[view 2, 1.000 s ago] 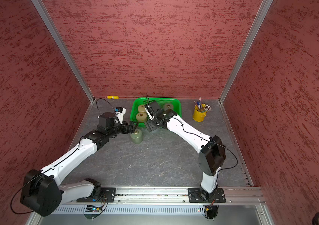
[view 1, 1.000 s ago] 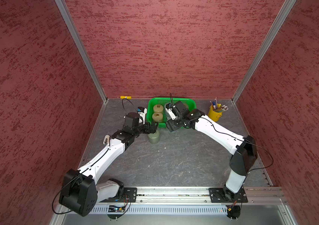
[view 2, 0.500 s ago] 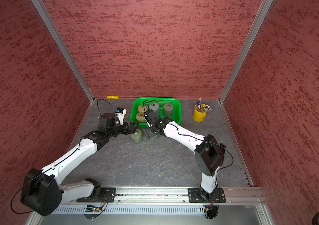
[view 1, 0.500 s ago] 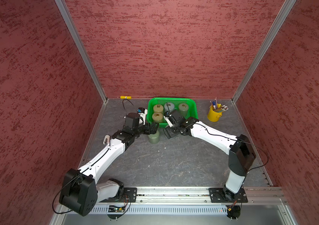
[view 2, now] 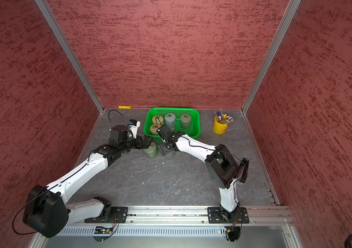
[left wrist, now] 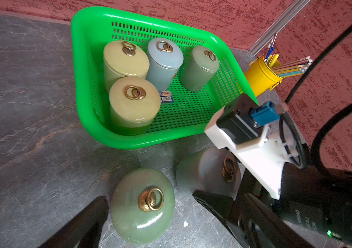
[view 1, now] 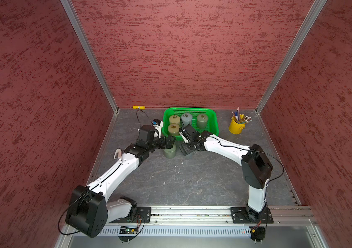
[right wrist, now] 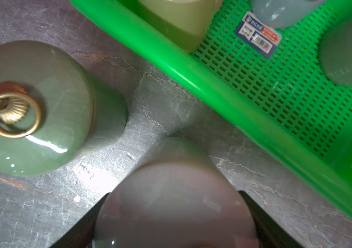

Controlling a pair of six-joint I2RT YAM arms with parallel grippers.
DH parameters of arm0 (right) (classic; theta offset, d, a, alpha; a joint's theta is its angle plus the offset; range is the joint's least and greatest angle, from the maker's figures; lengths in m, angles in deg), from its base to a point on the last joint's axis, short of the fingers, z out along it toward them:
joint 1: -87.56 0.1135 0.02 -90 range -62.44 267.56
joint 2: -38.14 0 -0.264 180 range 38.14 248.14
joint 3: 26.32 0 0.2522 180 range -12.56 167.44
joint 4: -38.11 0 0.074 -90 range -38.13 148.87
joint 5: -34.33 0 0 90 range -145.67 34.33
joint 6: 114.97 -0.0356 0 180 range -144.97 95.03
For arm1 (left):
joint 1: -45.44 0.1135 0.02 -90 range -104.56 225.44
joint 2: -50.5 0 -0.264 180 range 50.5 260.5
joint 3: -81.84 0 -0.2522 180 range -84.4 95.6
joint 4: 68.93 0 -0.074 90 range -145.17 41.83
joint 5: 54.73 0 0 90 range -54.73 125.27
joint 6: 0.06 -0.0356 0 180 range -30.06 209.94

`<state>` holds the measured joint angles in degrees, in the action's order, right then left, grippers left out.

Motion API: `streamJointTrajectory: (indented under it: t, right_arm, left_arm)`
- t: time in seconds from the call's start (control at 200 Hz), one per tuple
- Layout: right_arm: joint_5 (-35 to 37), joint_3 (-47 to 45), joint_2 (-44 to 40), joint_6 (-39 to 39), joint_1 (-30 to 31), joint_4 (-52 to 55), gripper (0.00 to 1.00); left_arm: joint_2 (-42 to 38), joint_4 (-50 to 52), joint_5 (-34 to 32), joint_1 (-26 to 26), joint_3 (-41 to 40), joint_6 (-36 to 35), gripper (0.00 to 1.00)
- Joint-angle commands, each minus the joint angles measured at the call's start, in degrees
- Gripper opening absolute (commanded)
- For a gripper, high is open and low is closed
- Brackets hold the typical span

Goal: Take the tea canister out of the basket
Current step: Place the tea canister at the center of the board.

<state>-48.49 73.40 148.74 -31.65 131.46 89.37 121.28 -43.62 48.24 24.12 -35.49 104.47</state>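
Your right claw (right wrist: 172, 204) clamps the glossy pale tea canister (left wrist: 203, 169) just outside the perforated green basket (left wrist: 127, 143) — a jade-green canister (right wrist: 35, 107) stands close beside, below the spread fingers (left wrist: 89, 219) of your left claw (left wrist: 151, 206).

Both top views are bright, sharp and evenly lit from overhead; shadows on the grey marbled tabletop (view 1: 181, 182) at mid-frame are soft and faint. In the right wrist view the pale grey-green glazed canister (right wrist: 175, 204) nearest the lens is badly blurred, and the glossy green ceramic canister with a brass ring (right wrist: 41, 120) carries white glare spots.
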Motion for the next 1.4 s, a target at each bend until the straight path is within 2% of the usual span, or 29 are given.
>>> streamJointTrajectory:
  t: [0.0,0.22,0.406,0.536,0.636,0.917,1.227,1.338,1.398]
  right_arm:
    - [2.5,0.5,0.1,-0.6,0.2,-3.2,0.0]
    - [3.0,1.0,1.3,-0.7,0.2,-2.7,0.0]
    - [3.0,0.5,1.7,-0.4,0.2,-3.4,0.08]
    - [2.4,0.8,2.0,-0.5,0.2,-3.2,0.22]
    - [2.1,0.7,2.2,-0.6,0.2,-3.3,0.44]
    - [1.6,0.6,2.8,-1.2,0.1,-3.3,0.72]
    - [1.0,0.5,2.8,-1.8,0.2,-3.9,0.88]
    - [1.1,0.6,2.9,-1.8,0.2,-3.8,0.98]
    - [1.2,0.5,2.9,-1.9,0.2,-3.7,0.98]
  left_arm:
    - [0.4,-1.0,-0.6,-0.2,-0.5,-1.2,1.0]
    - [0.6,-1.2,-0.7,-0.3,-0.6,-1.2,1.0]
    - [0.6,-1.0,-0.7,-0.3,-0.4,-1.5,1.0]
    - [0.5,-1.0,-0.8,-0.3,-0.4,-1.6,1.0]
    - [0.5,-1.0,-0.8,-0.4,-0.5,-1.6,1.0]
    - [0.4,-1.1,-0.9,-0.4,-1.0,-1.7,1.0]
    - [0.0,-1.0,-1.5,-0.4,-1.5,-1.8,1.0]
    - [0.0,-1.0,-1.5,-0.4,-1.5,-1.9,1.0]
    - [0.1,-1.1,-1.6,-0.4,-1.6,-1.9,1.0]
